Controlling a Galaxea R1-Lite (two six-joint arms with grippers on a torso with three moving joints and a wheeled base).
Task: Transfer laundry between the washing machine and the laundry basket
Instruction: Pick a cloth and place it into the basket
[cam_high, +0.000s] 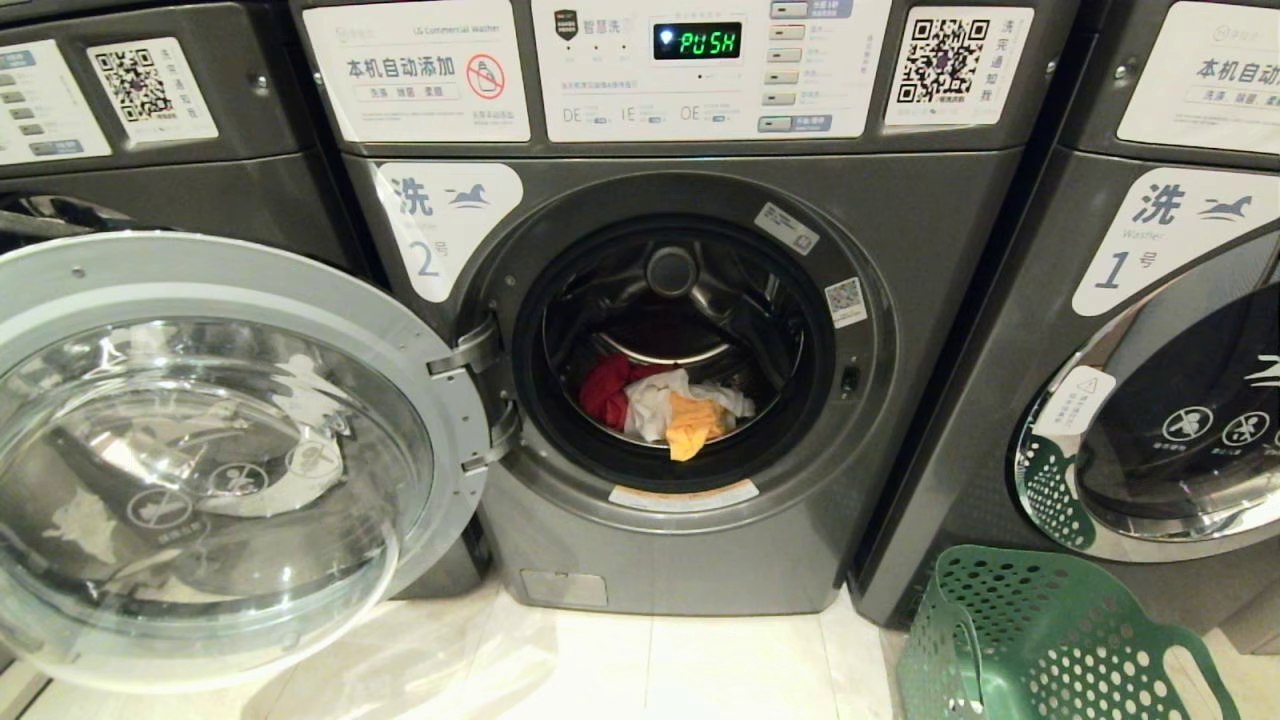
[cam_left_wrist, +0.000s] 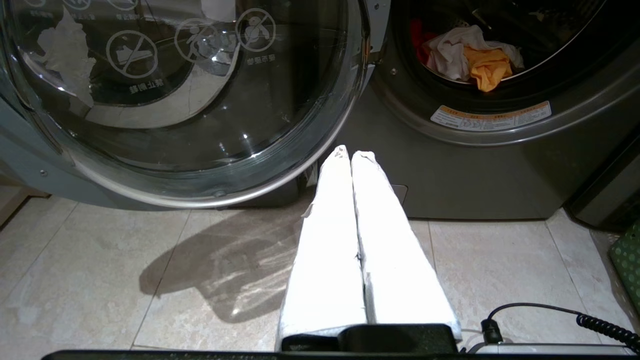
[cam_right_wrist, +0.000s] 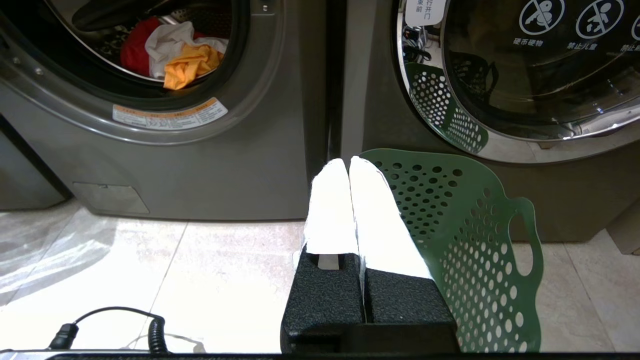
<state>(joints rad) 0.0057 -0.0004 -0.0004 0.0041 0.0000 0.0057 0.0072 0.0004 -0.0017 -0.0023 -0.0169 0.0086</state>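
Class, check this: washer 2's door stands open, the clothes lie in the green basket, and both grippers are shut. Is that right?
Not quite. The head view shows the clothes lying in the drum of washer 2, not in the green basket. The door is open and both grippers are shut.

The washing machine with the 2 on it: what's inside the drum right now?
Inside the washing machine lies a small heap of laundry: a red garment, a white one and a yellow-orange one on top at the front. Anything beneath the heap is covered.

Pale tiled floor (cam_high: 700, 670) under washing machine (cam_high: 900, 300) and laundry basket (cam_high: 1050, 640).
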